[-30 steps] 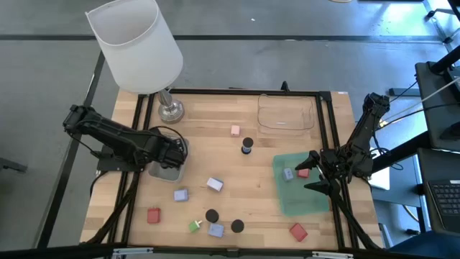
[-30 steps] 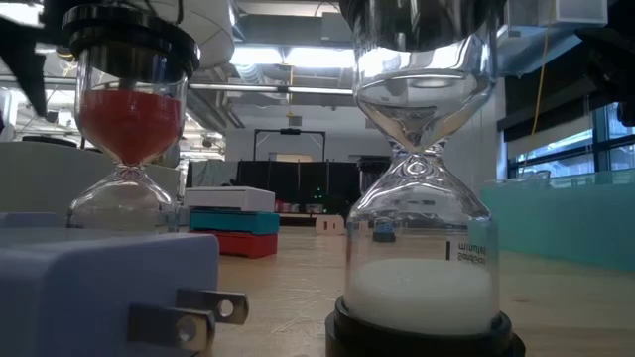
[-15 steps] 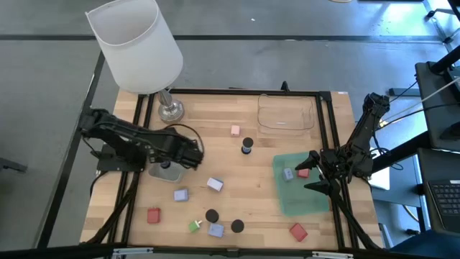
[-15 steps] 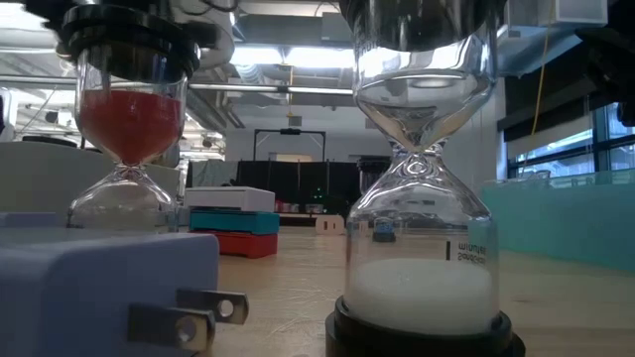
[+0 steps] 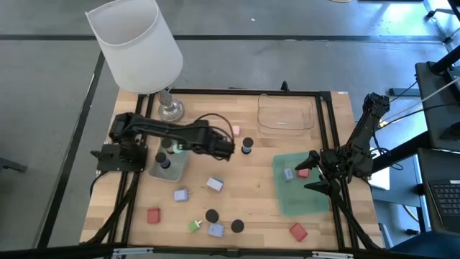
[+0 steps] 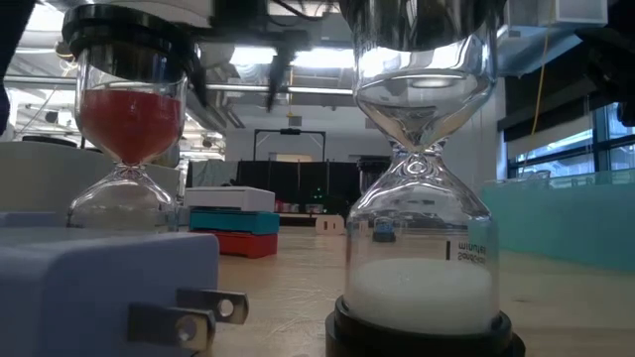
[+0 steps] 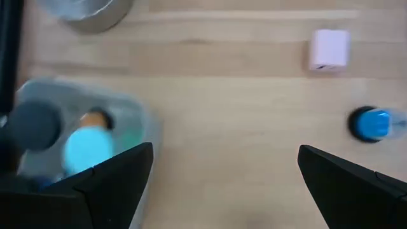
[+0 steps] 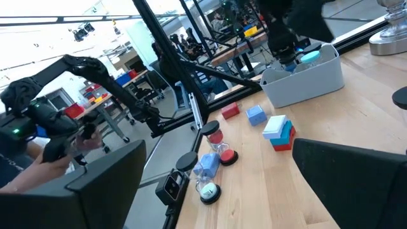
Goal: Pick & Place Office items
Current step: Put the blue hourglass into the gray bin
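The office items lie scattered on the wooden table. A pink block (image 5: 235, 131) and a blue-topped black cap (image 5: 247, 146) sit near the middle. Lilac blocks (image 5: 214, 184), red blocks (image 5: 154, 214), black caps (image 5: 212, 215) and a green bit (image 5: 195, 226) lie toward the near edge. My left gripper (image 5: 226, 148) hangs open just left of the cap; its wrist view shows the pink block (image 7: 329, 49) and the cap (image 7: 371, 123) ahead. My right gripper (image 5: 316, 174) waits open over the green tray (image 5: 302, 198), which holds a red and a grey piece.
A small grey bin (image 5: 167, 166) with round pieces stands to the left of the left gripper. The lamp (image 5: 136, 47) and its metal base (image 5: 170, 110) stand at the far left, a clear tray (image 5: 286, 114) at the far right. Two hourglasses (image 6: 422, 198) fill the low view.
My left gripper has swung from above the grey bin toward the table's right edge, ending beside the blue-topped cap and the pink block. Its arm has stretched out across the table. The right arm and all the pieces have kept still.
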Tool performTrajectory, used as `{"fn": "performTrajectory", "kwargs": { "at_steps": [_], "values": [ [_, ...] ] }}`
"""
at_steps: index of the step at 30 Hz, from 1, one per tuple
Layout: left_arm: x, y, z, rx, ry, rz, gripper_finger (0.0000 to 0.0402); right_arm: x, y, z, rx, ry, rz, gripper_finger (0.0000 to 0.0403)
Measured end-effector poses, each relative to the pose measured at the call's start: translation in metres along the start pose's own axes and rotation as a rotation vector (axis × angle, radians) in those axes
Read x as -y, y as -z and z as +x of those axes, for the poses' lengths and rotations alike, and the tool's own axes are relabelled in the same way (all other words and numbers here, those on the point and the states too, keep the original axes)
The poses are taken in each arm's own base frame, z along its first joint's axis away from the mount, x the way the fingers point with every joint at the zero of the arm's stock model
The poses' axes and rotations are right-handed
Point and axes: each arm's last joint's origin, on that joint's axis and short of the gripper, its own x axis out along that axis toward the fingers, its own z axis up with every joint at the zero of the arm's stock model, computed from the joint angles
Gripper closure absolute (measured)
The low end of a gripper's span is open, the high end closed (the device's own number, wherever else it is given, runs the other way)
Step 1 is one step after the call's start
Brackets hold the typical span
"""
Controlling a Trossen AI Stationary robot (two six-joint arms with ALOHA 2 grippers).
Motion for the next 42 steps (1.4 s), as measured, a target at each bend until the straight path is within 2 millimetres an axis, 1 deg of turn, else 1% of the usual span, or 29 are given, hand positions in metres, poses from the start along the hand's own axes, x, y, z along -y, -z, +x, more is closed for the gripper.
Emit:
{"fn": "performTrajectory", "kwargs": {
  "at_steps": [6, 11, 15, 18, 22, 24, 27, 32, 36, 38, 42],
  "values": [
    [0.033, -0.008, 0.02, 0.008, 0.091, 0.112, 0.0011, 0.0, 0.0, 0.0, 0.001, 0.0, 0.0, 0.0003],
    [0.051, -0.015, 0.03, -0.004, 0.202, 0.186, 0.0011, 0.0, 0.0, 0.0, 0.0, 0.0, -0.001, 0.0003],
    [0.063, -0.02, 0.034, 0.023, 0.284, 0.25, 0.0011, 0.0, 0.0, 0.0, 0.0, 0.0, 0.0, 0.0003],
    [0.074, -0.02, 0.038, 0.069, 0.347, 0.349, 0.0011, 0.0, 0.0, 0.0, 0.0, 0.001, -0.001, 0.0003],
    [0.088, -0.018, 0.042, 0.138, 0.417, 0.538, 0.0011, 0.0, 0.0, 0.0, 0.0, 0.0, -0.001, 0.0003],
    [0.092, -0.016, 0.044, 0.159, 0.445, 0.635, 0.0011, 0.0, 0.0, 0.0, -0.002, 0.001, -0.002, 0.0003],
    [0.096, -0.015, 0.045, 0.172, 0.485, 0.729, 0.0011, 0.001, 0.001, 0.0, -0.006, 0.004, -0.008, 0.0003],
    [0.101, -0.018, 0.042, 0.253, 0.504, 0.751, 0.0011, 0.001, 0.002, 0.0, -0.011, 0.007, -0.015, 0.0003],
    [0.105, -0.02, 0.041, 0.302, 0.527, 0.818, 0.0011, 0.001, 0.002, 0.0, -0.013, 0.009, -0.018, 0.0003],
    [0.109, -0.021, 0.043, 0.321, 0.544, 0.822, 0.0011, 0.001, 0.002, 0.0, -0.013, 0.008, -0.017, 0.0003],
    [0.112, -0.027, 0.054, 0.311, 0.531, 0.794, 0.0011, 0.001, 0.002, 0.0, -0.013, 0.008, -0.018, 0.0003]
  ]
}}
